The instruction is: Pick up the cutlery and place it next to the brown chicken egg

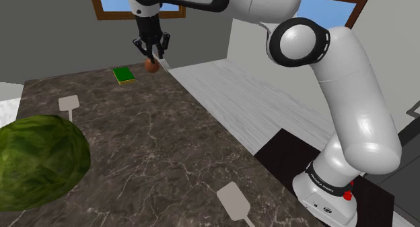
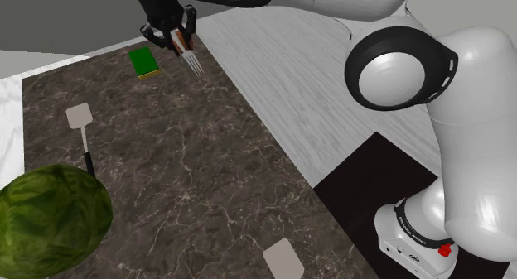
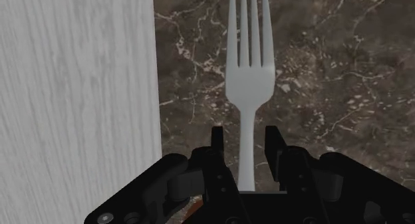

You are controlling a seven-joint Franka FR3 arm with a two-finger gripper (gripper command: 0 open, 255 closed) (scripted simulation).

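My black gripper (image 1: 155,55) is shut on the handle of a grey metal fork (image 2: 193,62), which hangs clear of the dark marble counter (image 1: 168,138) at its far end. In the wrist view the fork (image 3: 247,70) points straight out from the gripper (image 3: 245,139), tines away, close to the counter's edge. A brown egg (image 1: 151,67) lies on the counter right at the gripper, partly hidden behind the fingers. A sliver of it (image 3: 193,204) shows under the hand.
A green sponge (image 1: 124,75) lies just beside the egg. One white spatula (image 1: 68,103) rests near a big green cabbage (image 1: 37,158), another spatula (image 1: 234,200) near the front. Pale wood floor (image 1: 222,91) drops off along the counter's right edge.
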